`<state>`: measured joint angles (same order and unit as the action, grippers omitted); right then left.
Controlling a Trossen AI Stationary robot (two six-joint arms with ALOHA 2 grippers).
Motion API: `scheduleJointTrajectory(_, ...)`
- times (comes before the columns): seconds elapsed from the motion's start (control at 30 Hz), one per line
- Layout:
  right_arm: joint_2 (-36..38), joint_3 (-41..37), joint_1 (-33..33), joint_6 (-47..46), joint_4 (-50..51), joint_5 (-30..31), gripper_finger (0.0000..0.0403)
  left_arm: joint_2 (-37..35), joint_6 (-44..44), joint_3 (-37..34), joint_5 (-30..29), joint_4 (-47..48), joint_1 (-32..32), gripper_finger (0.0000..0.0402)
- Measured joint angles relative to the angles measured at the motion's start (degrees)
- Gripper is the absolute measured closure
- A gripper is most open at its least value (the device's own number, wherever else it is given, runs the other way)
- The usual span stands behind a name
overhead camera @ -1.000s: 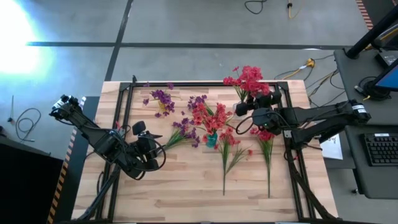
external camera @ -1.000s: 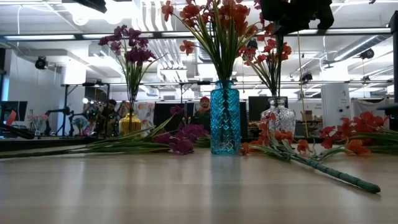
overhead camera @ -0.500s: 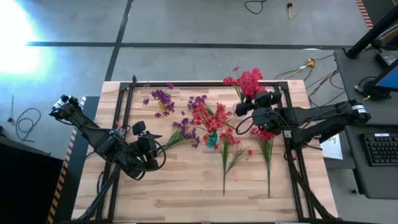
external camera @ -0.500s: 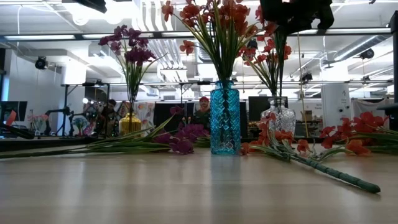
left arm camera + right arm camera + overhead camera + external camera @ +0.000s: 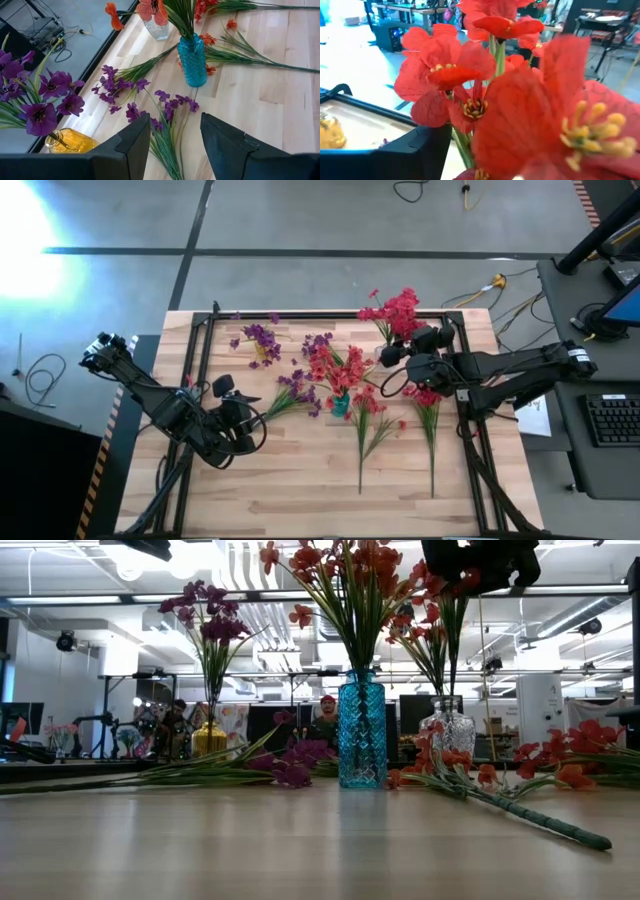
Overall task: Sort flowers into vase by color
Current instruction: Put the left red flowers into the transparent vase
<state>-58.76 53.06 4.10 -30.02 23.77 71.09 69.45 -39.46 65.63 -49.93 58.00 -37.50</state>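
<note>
My right gripper (image 5: 398, 352) is open, high above the clear vase (image 5: 448, 726) at the table's far right. The green stems (image 5: 462, 145) of red flowers (image 5: 400, 308) that stand in that vase pass beside its one visible finger (image 5: 420, 150); blossoms hide the other. A blue vase (image 5: 361, 730) holds red flowers and a yellow vase (image 5: 208, 738) holds purple ones. My left gripper (image 5: 175, 145) hovers open above a purple sprig (image 5: 170, 107) that lies on the table. A second purple sprig (image 5: 120, 82) lies beyond it. My right gripper stands open around the red sprig's stems (image 5: 462, 145), level with the blossoms above the clear vase. Whether its finger touches the stems, I cannot tell.
Two red sprigs (image 5: 365, 430) (image 5: 430, 430) lie on the table near the blue vase, stems toward the near edge. A black frame (image 5: 205, 380) runs around the wooden top. The near half of the table (image 5: 300, 490) is bare wood except for the red sprigs' stems.
My right gripper has opened while staying in place above the clear vase. The red sprig between its fingers now stands more upright in that vase, its blossoms shifted a little.
</note>
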Motion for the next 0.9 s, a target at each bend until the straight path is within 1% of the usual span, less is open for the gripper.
scheduleJointTrajectory(0.2, 1.9, 0.0, 0.0, -0.3, 2.4, -1.8, 0.0118, 0.0, -0.6, 0.0, 0.9, 0.0, 0.0, 0.0242)
scheduleJointTrajectory(0.37, 3.9, 0.0, 0.0, -3.7, 6.1, -5.8, 0.0092, 0.0, -1.6, 0.0, 1.4, 0.0, 0.0, 0.0242)
scheduleJointTrajectory(0.53, 4.8, 0.0, 0.0, -5.4, 7.3, -9.8, 0.0071, 0.0, -1.6, 0.0, 1.4, 0.0, 0.0, 0.0242)
scheduleJointTrajectory(0.67, 5.4, 0.0, 0.0, -6.7, 8.5, -11.1, 0.0062, 0.3, -1.9, 0.0, 1.5, 0.0, 0.0, 0.0242)
scheduleJointTrajectory(0.8, 5.9, 0.3, 0.0, -7.3, 9.2, -11.6, 0.0063, 0.9, -2.9, 0.0, 1.5, 0.0, 0.0, 0.0242)
scheduleJointTrajectory(0.9, 6.4, 1.8, 0.0, -7.1, 11.0, -13.2, 0.0066, 1.4, -4.6, 0.0, 3.3, 0.0, 0.0, 0.0242)
